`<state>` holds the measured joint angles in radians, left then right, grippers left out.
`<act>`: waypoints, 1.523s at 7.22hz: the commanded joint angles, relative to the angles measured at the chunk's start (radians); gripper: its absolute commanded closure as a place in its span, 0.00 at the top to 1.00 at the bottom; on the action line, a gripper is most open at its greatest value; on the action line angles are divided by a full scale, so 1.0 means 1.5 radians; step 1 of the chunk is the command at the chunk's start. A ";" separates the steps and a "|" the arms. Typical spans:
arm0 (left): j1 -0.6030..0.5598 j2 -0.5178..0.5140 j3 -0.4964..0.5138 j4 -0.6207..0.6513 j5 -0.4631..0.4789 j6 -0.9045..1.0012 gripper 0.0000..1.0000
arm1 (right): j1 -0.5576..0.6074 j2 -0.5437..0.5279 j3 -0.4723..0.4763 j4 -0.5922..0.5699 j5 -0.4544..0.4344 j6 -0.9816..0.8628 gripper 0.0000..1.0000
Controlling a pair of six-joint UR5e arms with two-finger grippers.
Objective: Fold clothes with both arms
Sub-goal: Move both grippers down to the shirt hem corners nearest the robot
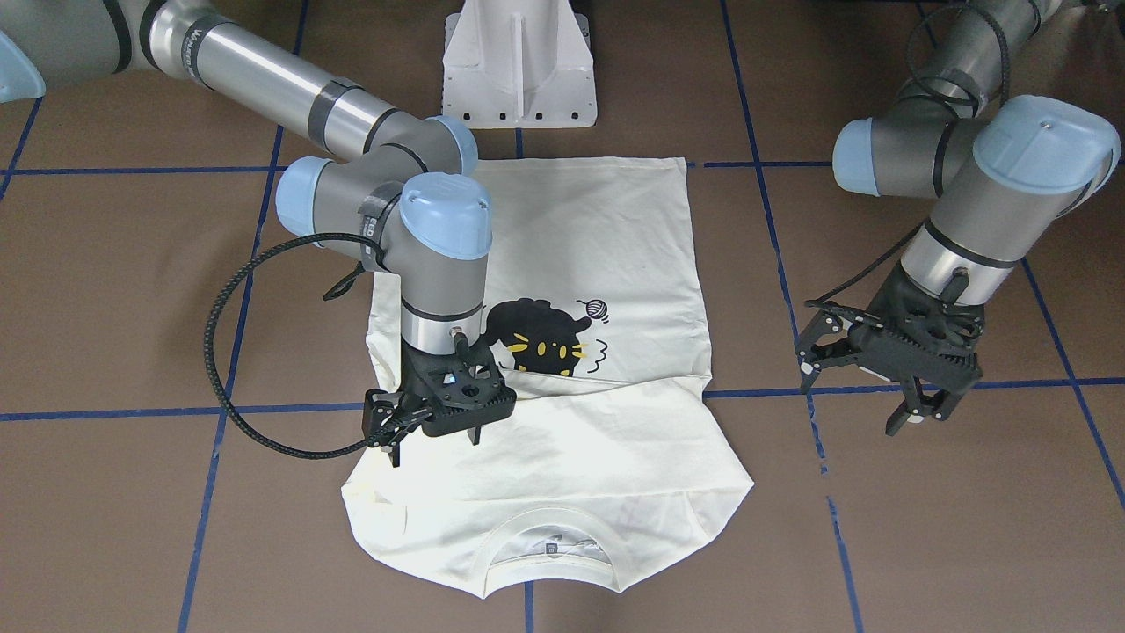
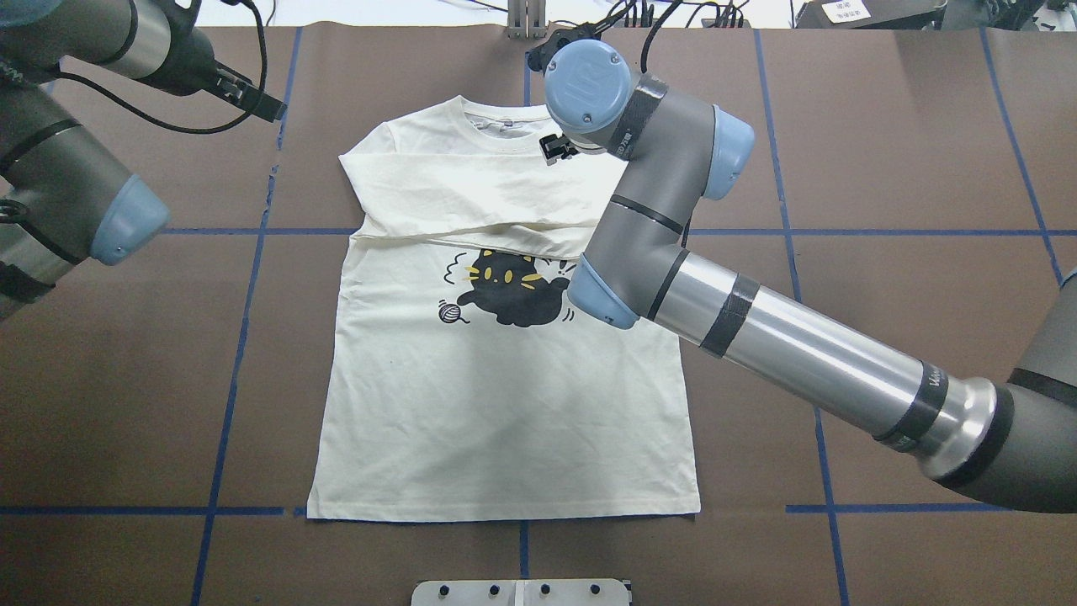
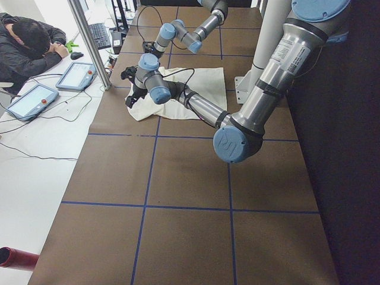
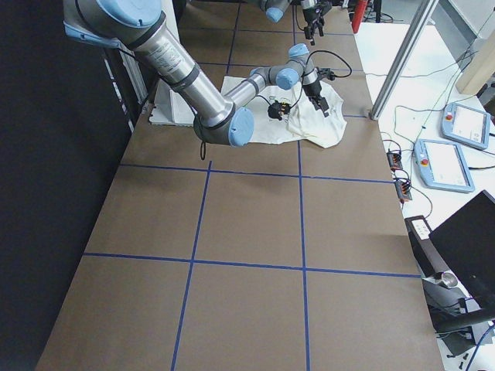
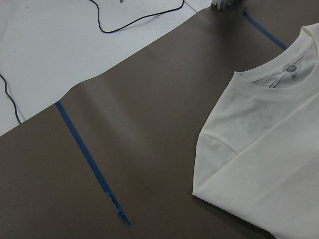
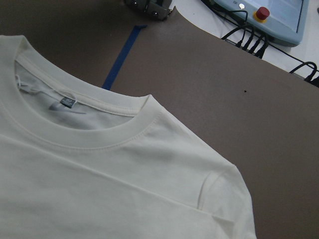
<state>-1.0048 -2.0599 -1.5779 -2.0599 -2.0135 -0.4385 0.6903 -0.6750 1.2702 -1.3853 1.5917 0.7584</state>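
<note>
The cream-white shirt [image 2: 505, 404] lies flat on the brown table, cat print [image 2: 509, 286] up and collar [image 2: 496, 118] at the far side from the robot. Its sleeves are folded across the chest. My right gripper [image 1: 436, 447] is open, just above the shirt's shoulder area beside the collar; in the overhead view only a bit of it [image 2: 554, 150] shows under the wrist. Its wrist view shows the collar and shoulder [image 6: 149, 119]. My left gripper [image 1: 857, 387] is open and empty over bare table, beside the shirt's other shoulder [image 5: 214, 144].
The white pedestal base [image 1: 518, 61] stands at the shirt's hem side. Blue tape lines [image 1: 220, 409] cross the brown table. An operator [image 3: 29, 47] and teach pendants [image 3: 77, 74] are beyond the far table edge. A cable loop [image 1: 220, 352] hangs off the right wrist.
</note>
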 commanded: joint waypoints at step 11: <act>0.600 0.370 -0.328 -0.093 0.426 -0.812 0.70 | -0.406 -0.587 0.587 0.188 -0.253 0.708 0.96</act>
<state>-0.1537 -1.5132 -2.0735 -2.2262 -1.3967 -1.6007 0.0846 -1.5499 2.1493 -1.1066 1.2175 1.8127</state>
